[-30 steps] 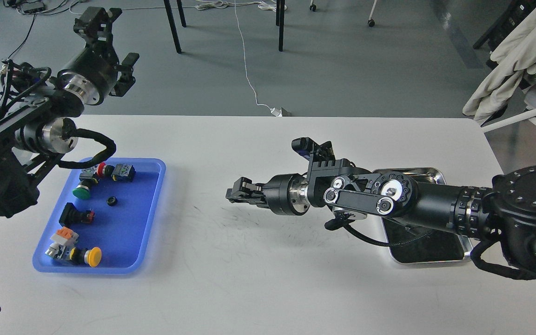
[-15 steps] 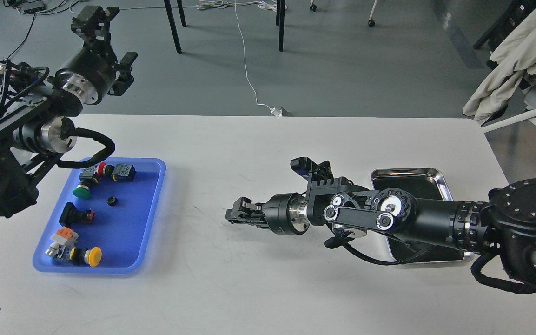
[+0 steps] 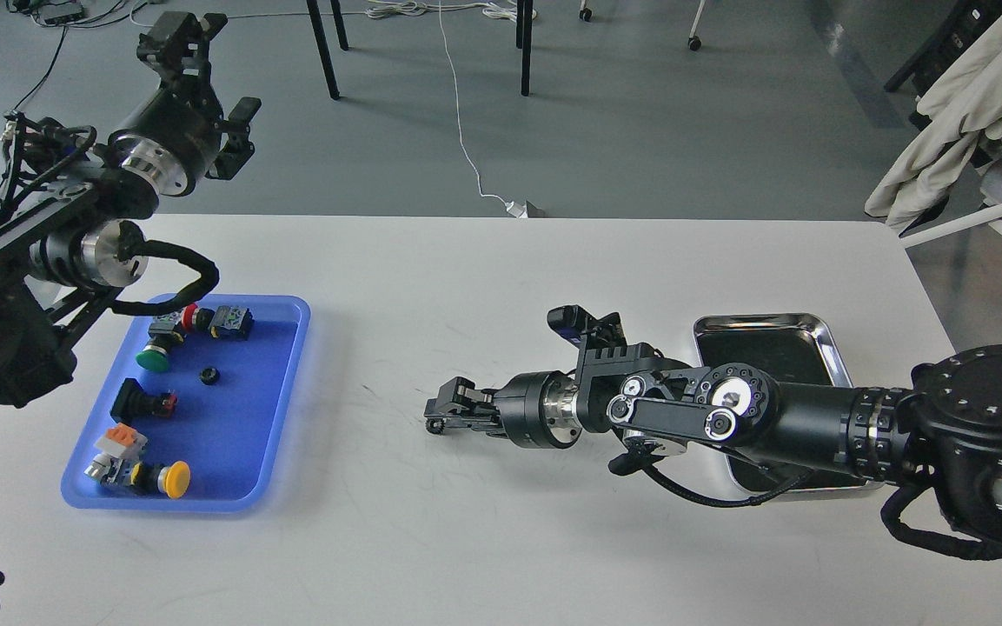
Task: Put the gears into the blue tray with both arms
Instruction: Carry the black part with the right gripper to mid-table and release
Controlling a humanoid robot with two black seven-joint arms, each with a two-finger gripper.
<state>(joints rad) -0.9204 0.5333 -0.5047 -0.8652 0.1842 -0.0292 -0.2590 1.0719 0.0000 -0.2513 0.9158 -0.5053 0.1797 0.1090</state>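
The blue tray (image 3: 288, 396) lies at the table's left. One small black gear (image 3: 209, 376) rests in its middle among coloured push-buttons. My right gripper (image 3: 438, 416) reaches left over the table's centre, tips almost on the surface. It looks shut on another tiny black gear (image 3: 434, 425) that shows at the tips. My left gripper (image 3: 179, 33) is raised high beyond the table's far left edge, well above the blue tray. Its fingers stand apart with nothing between them.
A shiny steel tray (image 3: 818, 329) with a dark inside sits at the right, partly under my right forearm. Push-buttons with green (image 3: 151, 358), red (image 3: 191, 315) and yellow (image 3: 175, 479) caps lie in the blue tray. Chair legs and cables are on the floor behind.
My right gripper has dropped toward the table and come slightly nearer, and the gear now shows at its tips. The left arm has barely shifted.
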